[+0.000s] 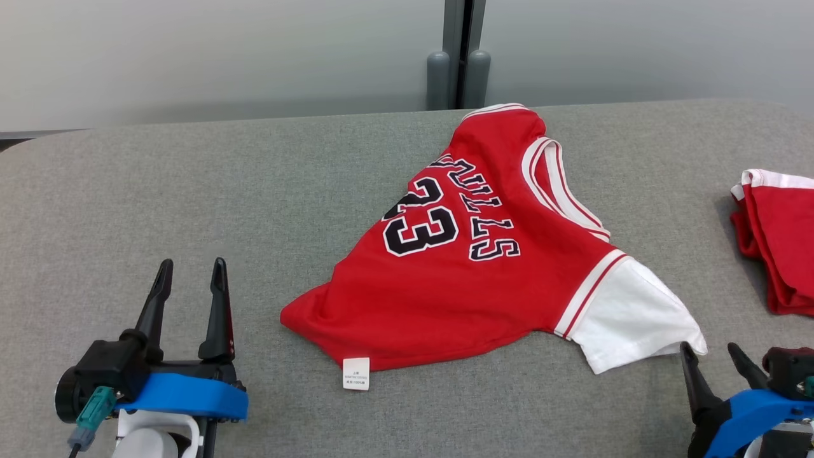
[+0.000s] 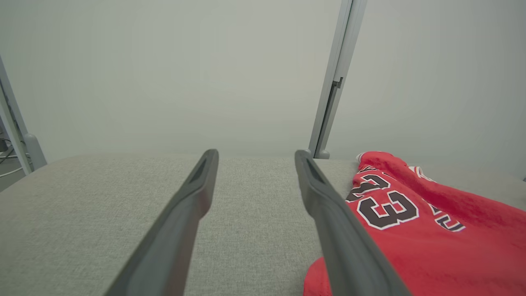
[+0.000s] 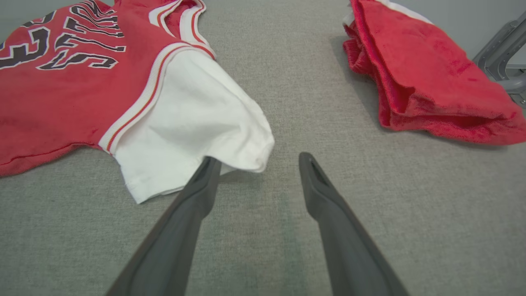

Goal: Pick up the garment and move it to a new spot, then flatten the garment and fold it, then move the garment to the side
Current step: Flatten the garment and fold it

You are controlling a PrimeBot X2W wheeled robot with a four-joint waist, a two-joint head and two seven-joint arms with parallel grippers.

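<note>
A red jersey [image 1: 458,286] with black "23" lettering and a white sleeve [image 1: 636,318] lies rumpled in the middle of the grey padded table [image 1: 191,191]. The same jersey [image 2: 431,230] is at the right of the left wrist view, and the jersey [image 3: 61,82] with its white sleeve [image 3: 193,123] fills the upper left of the right wrist view. My left gripper [image 1: 189,273] stands open at the lower left, apart from the cloth. At the lower right my right gripper [image 1: 709,353] is open, its left fingertip [image 3: 209,164] just at the sleeve's edge.
A second red garment [image 1: 782,242], folded, lies at the table's right edge; the folded garment [image 3: 423,74] is also at the upper right of the right wrist view. A pale wall with a grey post [image 1: 458,57] stands behind the table.
</note>
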